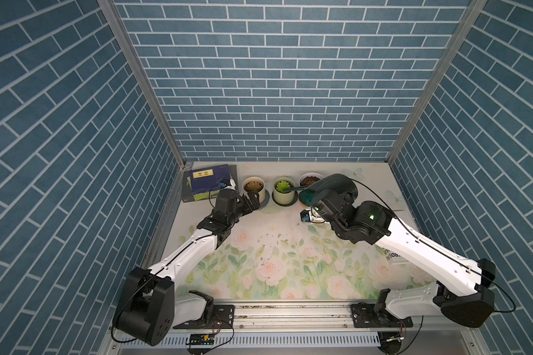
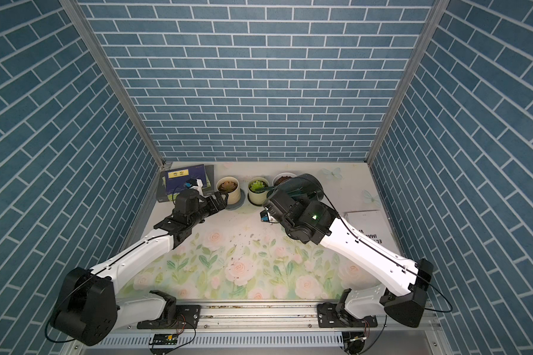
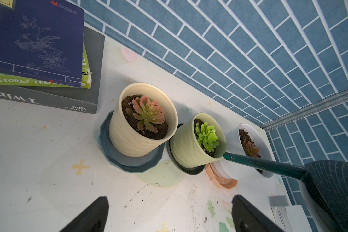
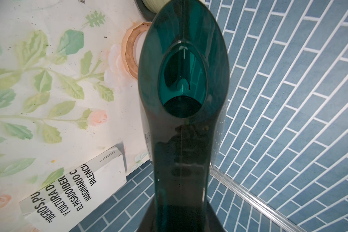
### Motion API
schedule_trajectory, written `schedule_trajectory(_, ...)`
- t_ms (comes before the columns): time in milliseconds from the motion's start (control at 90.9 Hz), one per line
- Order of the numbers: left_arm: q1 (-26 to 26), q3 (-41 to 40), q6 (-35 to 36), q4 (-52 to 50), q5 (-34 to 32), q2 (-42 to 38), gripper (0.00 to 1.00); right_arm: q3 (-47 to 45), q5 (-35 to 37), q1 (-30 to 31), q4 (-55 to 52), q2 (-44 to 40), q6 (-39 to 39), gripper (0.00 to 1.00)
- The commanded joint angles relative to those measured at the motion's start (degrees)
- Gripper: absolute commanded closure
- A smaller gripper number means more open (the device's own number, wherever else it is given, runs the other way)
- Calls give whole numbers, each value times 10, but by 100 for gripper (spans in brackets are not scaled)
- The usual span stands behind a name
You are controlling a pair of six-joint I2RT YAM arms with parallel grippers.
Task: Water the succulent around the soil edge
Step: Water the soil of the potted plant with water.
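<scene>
At the back of the bench (image 1: pixel 290 255), the right claw (image 1: pixel 313 198) clamps the teal watering can (image 1: pixel 333 184), its spout (image 3: pixel 259 163) tip at the rim of the green succulent (image 3: pixel 206 136)'s pot. The left claw (image 3: pixel 169 198) hangs apart near the cream pot (image 3: pixel 129 136).

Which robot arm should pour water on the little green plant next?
Right. The right tool holds the dark teal plastic watering can, whose spout reaches the rim of the pale green ribbed pot. The left tool is open and empty.
</scene>
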Motion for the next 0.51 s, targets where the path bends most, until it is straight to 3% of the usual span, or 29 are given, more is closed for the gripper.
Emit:
schedule_trajectory(0, 10, -15, -5, 13, 1, 3, 0, -1, 28, 3, 60, 6, -33, 100)
schedule_trajectory(495, 28, -28, -16, 26, 13, 12, 0, -8, 73, -18, 138, 23, -96, 100)
